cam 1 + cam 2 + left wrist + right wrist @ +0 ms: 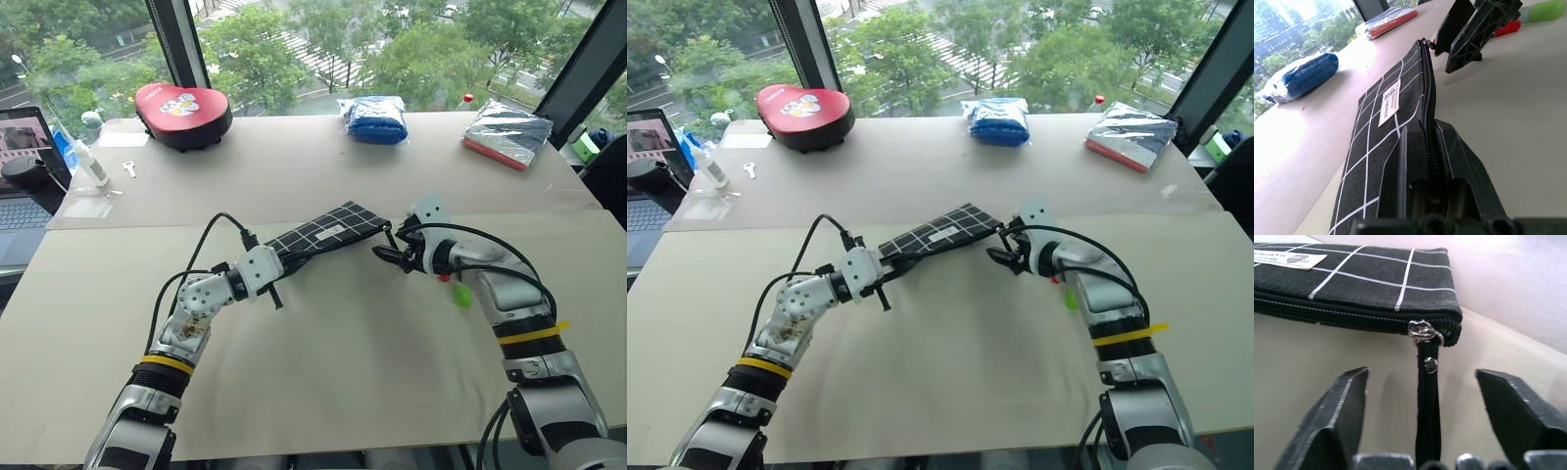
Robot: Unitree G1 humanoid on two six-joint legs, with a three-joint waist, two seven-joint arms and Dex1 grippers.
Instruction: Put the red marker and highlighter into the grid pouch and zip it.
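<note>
Grid pouch (323, 233): flat rectangular black fabric, thin white grid lines, small white sewn label, black toothed zip closed along its long edge with the silver slider at the end toward the right arm; it is held slantwise above the middle of the worktop (323, 362), a smooth pale beige surface. Zipper pull cord (1428, 406): flat black strap with a small metal rivet, hanging from the slider and running down between the right fingers. Left pincer (277, 271): black, blocky, clenched on the near end of the pouch at the zip seam. Right pincer (389, 254): two black wedge-shaped fingers standing apart either side of the cord at the far end of the pouch, released, neither finger touching the cord. Highlighter (460, 294): short, chunky, light-green translucent plastic, lying on the worktop just beside the right forearm, outside the pouch. Red marker (1508, 28): a glossy red end section shows behind the right fingers, next to the green pen; barrel hidden. Blue bundle (375, 118): soft, crinkled, in clear wrap, far side of the worktop. Silver packet (507, 133): shiny foil with a red edge, far right. Red case (182, 114): rounded, glossy, printed top, far left. Laptop (24, 176): open, at the left edge
</note>
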